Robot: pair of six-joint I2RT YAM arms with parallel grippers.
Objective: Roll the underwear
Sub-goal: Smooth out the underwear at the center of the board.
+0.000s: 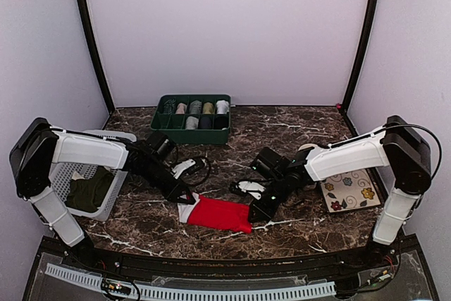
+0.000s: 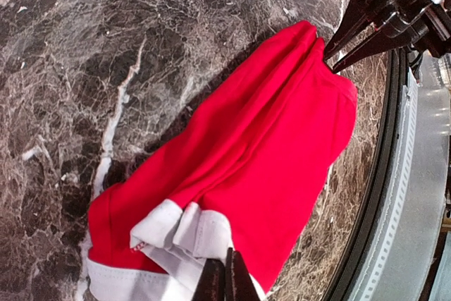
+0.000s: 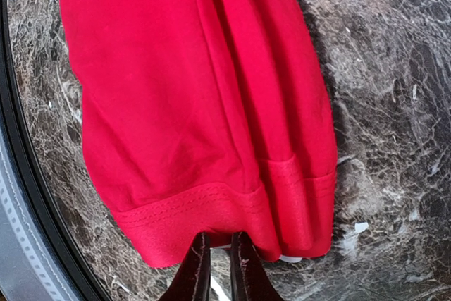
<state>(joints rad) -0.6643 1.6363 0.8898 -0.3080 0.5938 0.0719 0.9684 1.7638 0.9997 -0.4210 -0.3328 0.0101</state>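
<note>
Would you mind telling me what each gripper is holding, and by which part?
Both hold the underwear: the left gripper pinches its white waistband, the right gripper its red leg hem.

The underwear (image 1: 215, 213) runs past the bottom edge in the left wrist view, cutting off its white-trimmed end, and past the top edge in the right wrist view. Behind the underwear, the green tray (image 1: 190, 134) holds rolled items too small to identify, possibly garments.

Both arms extend inward, wrists pitched down. The left gripper (image 1: 184, 200) has its fingers pressed together on the underwear (image 1: 220, 214). The right gripper (image 1: 254, 211) pinches the opposite end, fingers narrowly apart.
</note>
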